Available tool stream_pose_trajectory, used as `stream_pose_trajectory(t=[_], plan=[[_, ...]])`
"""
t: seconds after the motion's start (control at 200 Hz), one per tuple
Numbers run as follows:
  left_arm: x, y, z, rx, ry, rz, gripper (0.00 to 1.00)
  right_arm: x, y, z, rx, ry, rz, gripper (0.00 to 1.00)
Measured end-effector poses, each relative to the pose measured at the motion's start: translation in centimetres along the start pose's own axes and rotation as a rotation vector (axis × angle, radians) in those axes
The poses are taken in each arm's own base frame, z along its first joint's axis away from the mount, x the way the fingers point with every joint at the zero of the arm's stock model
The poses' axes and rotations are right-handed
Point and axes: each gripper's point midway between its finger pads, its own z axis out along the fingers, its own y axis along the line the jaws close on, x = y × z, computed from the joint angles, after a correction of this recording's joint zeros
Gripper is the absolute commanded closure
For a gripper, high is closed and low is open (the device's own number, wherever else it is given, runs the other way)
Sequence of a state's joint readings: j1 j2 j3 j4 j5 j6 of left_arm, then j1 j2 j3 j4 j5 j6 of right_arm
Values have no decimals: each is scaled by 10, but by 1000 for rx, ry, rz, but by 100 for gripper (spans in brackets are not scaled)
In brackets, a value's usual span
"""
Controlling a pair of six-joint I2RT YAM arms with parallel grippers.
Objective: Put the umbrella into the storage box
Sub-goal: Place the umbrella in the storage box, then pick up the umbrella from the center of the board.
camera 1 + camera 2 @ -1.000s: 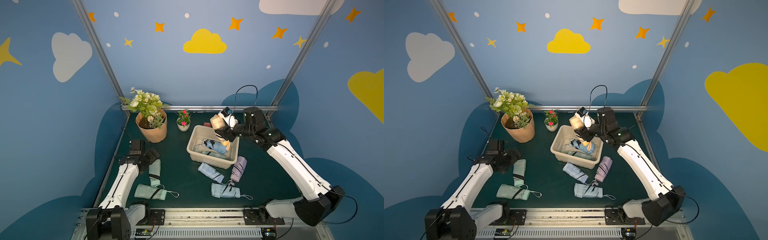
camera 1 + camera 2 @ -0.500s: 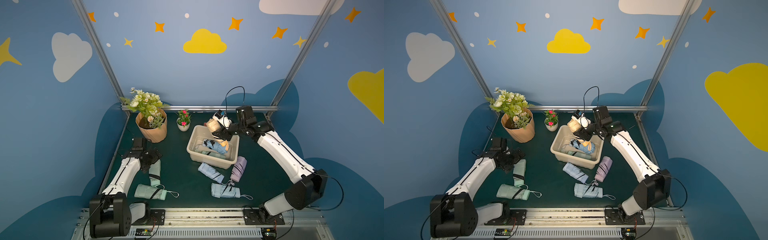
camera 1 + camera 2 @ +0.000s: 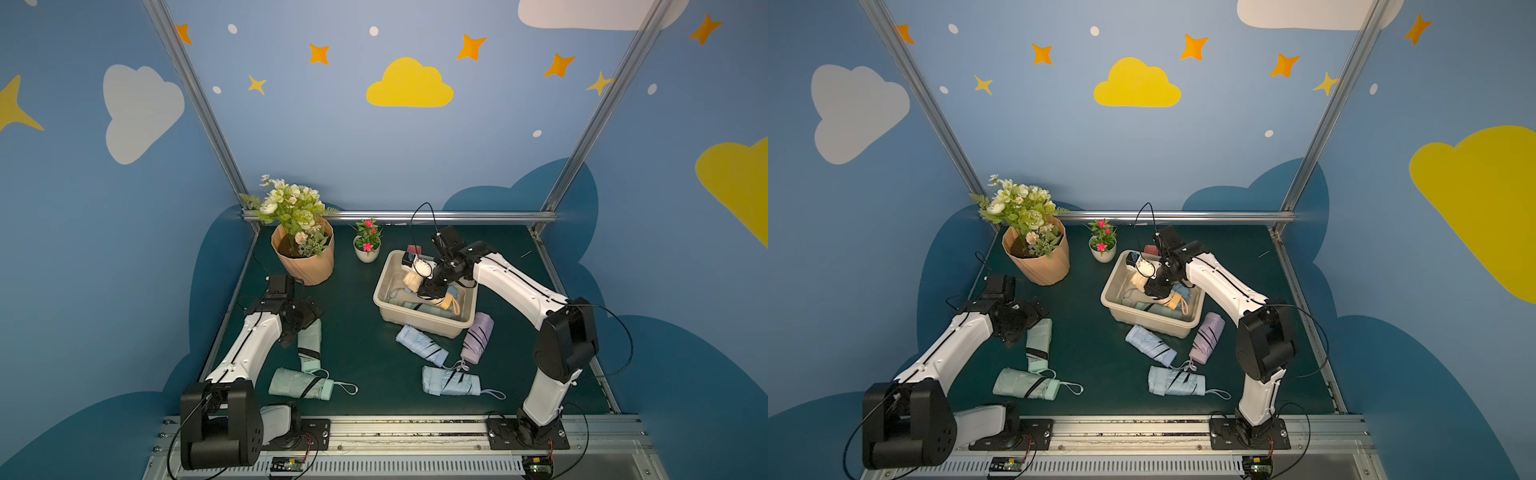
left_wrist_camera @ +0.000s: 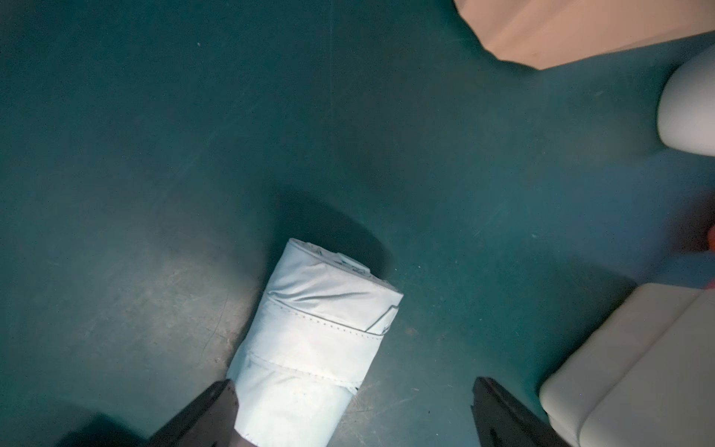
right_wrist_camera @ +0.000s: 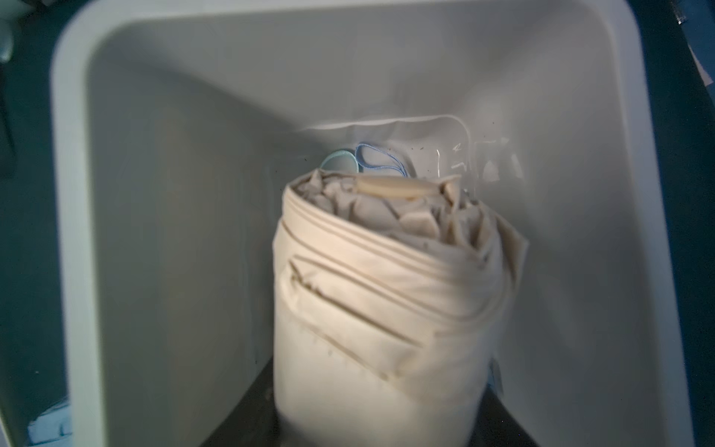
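right claw (image 3: 430, 286) clamped on beige umbrella (image 5: 387, 309) in box (image 3: 419, 322), 1 o'clock on counter (image 3: 365, 332) | left claw (image 4: 354, 387) apart over mint umbrella (image 3: 311, 345), 9 o'clock | box-floor embossing (image 5: 479, 162) blurred, unreadable

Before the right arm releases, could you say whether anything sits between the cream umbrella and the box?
Yes, a blue umbrella: the cream umbrella points into the box, with two cord loops on the floor beneath. Other umbrellas lie along the near wall.

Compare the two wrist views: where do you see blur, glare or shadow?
Left wrist view: glare bleaches the mint-green umbrella, with a dark shadow beside it on the mat; right wrist view: the cream umbrella and storage box look soft and blurred.
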State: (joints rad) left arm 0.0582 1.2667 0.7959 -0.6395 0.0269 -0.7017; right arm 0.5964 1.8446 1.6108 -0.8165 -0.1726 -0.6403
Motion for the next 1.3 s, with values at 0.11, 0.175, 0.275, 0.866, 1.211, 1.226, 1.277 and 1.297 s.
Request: stream_pose_trajectory(t=[0.11,0.175,0.275,0.866,1.211,1.226,1.277,1.297], plan=[[3,3,5,-18,16,2,0,4,-7,12,22,55,-25,54],[5,4,9,-27,28,7,0,7,-9,16,32,77,-25,40],[9,6,15,-46,50,25,0,9,-10,15,44,91,-27,23],[7,8,42,-268,72,247,0,-45,43,-115,42,-436,89,2],[16,14,38,-299,87,308,1,-45,89,-120,-71,-568,232,5],[18,15,39,-298,94,310,1,-47,89,-120,-72,-573,232,5],[25,18,42,-297,120,312,3,-51,92,-122,-78,-587,232,6],[27,19,43,-297,129,312,3,-52,93,-122,-81,-589,233,7]])
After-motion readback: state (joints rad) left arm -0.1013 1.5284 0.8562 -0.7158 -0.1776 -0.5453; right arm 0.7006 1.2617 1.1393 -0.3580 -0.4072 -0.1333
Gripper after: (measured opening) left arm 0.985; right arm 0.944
